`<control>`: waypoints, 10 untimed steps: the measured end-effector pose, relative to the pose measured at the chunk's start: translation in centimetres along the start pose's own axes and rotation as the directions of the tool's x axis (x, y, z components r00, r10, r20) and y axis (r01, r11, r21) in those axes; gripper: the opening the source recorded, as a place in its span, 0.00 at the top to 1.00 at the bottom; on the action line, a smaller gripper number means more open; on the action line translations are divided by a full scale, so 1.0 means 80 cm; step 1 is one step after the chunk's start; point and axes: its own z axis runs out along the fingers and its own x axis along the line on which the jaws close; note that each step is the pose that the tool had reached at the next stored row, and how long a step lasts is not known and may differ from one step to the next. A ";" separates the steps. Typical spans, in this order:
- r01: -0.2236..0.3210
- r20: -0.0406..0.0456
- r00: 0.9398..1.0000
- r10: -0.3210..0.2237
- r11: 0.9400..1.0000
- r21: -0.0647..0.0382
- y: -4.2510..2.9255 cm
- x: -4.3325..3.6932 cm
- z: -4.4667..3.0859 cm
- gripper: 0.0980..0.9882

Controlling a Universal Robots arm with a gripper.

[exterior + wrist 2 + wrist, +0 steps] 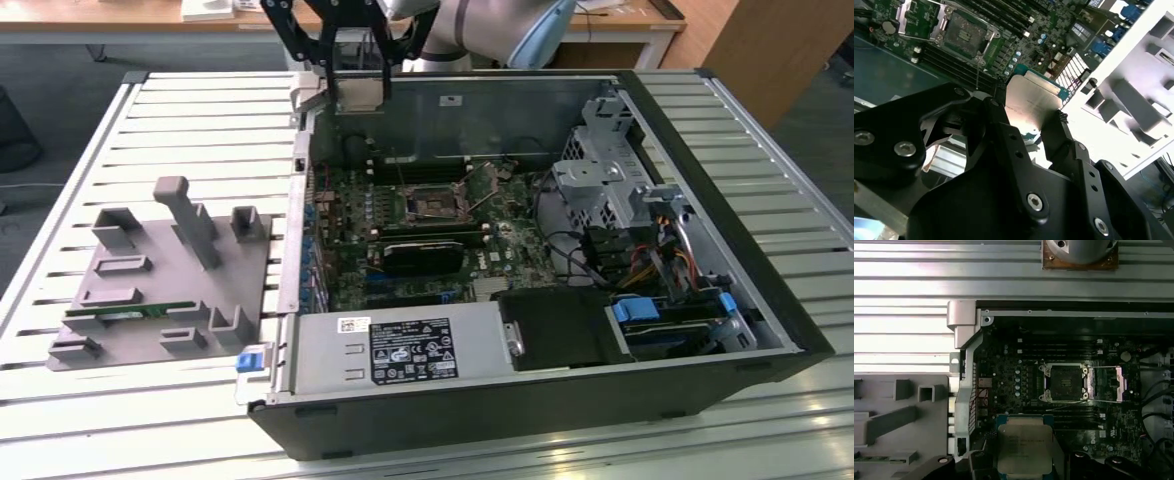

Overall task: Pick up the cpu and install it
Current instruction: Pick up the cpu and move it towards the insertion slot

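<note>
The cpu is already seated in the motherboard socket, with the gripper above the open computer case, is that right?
No. The cpu is held in the gripper, not seated; the motherboard socket lies empty. The gripper is above the open computer case. Both wrist views show it.

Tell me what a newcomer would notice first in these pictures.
An open computer case lies on a slatted table, its insides exposed. Above the case, the gripper holds the silver cpu by two edges. The empty socket sits on the green board inside.
</note>
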 end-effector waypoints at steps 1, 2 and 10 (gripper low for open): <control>0.000 0.000 1.000 0.000 1.000 0.000 0.0018 -0.003 0.0005 0.52; 0.000 0.000 1.000 0.000 1.000 0.000 0.0036 -0.007 0.0009 0.52; 0.000 0.000 1.000 0.000 1.000 0.000 0.0168 -0.036 0.0039 0.52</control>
